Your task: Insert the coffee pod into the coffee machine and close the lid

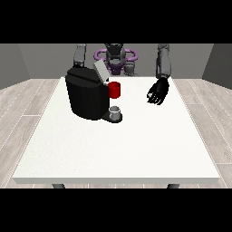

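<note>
Front view here: the white table (136,149) has a black coffee machine (86,95) sitting toward its far side, at the view's left of centre, with its grey lid (100,71) tilted up and open. There's a red thing at the machine (115,89), tucked against its front up near the lid. Right below that, a small grey thing (115,111) stands on the machine's dark base plate; looks like it could be the pod or a cup, honestly can't tell which. The hand at the view's right (158,94) hangs over the table well apart from the machine, fingers loosely relaxed and holding nothing. The other hand is hidden behind the machine, only its arm (79,55) shows.
</note>
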{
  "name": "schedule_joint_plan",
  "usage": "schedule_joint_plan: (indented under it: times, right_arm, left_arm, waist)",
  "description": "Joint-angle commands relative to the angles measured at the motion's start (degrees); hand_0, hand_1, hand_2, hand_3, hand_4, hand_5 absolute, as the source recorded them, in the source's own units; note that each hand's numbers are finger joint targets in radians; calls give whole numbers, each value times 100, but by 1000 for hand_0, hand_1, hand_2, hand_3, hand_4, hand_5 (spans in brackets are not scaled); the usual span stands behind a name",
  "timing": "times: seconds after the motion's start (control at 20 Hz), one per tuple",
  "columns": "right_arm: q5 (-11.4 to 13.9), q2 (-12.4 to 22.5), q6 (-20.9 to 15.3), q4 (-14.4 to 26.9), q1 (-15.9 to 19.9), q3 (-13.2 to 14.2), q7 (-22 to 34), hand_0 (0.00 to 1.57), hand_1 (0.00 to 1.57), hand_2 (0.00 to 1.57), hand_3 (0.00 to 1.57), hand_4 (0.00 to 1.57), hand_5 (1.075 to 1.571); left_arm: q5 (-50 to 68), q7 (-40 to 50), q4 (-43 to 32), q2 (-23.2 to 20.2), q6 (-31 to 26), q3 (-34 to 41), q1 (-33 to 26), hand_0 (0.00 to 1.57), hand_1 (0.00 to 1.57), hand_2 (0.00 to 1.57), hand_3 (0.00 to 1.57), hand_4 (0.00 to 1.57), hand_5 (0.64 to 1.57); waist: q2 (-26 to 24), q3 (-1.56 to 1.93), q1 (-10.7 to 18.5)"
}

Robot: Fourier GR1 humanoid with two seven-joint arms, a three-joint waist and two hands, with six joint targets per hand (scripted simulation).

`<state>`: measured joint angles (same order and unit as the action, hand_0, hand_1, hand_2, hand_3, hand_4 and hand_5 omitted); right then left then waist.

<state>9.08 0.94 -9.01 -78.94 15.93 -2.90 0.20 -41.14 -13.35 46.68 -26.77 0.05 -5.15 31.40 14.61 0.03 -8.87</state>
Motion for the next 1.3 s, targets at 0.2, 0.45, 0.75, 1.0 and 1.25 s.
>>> schedule_joint_plan:
  times: [0.2,0.45,0.75,1.0,1.25]
  right_arm:
    - [-220,130,206,582,-55,274,-266,0,0,0,0,0,1571]
    - [-127,-8,14,488,-105,184,33,0,0,0,0,0,1571]
    - [332,1,-298,579,-313,5,35,0,0,0,0,0,1571]
    - [240,173,-336,1164,-135,383,-82,0,0,0,0,0,1571]
    - [254,168,-304,1519,-133,405,-180,0,0,0,0,0,1571]
  left_arm:
    - [-617,164,-399,10,-500,-322,254,789,789,960,845,392,1571]
    - [-757,-158,-858,76,-499,-181,391,909,909,1050,956,411,1571]
    - [-393,-705,-832,239,-215,200,470,1369,1369,1368,1298,482,1571]
    - [-269,-513,-535,446,-1076,152,687,1447,1447,1431,1354,530,1571]
    - [-274,-55,-250,570,-1792,79,1214,1371,1371,1379,1325,504,1571]
  waist:
    - [-294,-1,102]
    - [-475,-3,89]
    - [-483,-6,130]
    - [-889,-1,430]
    - [-1171,1,464]
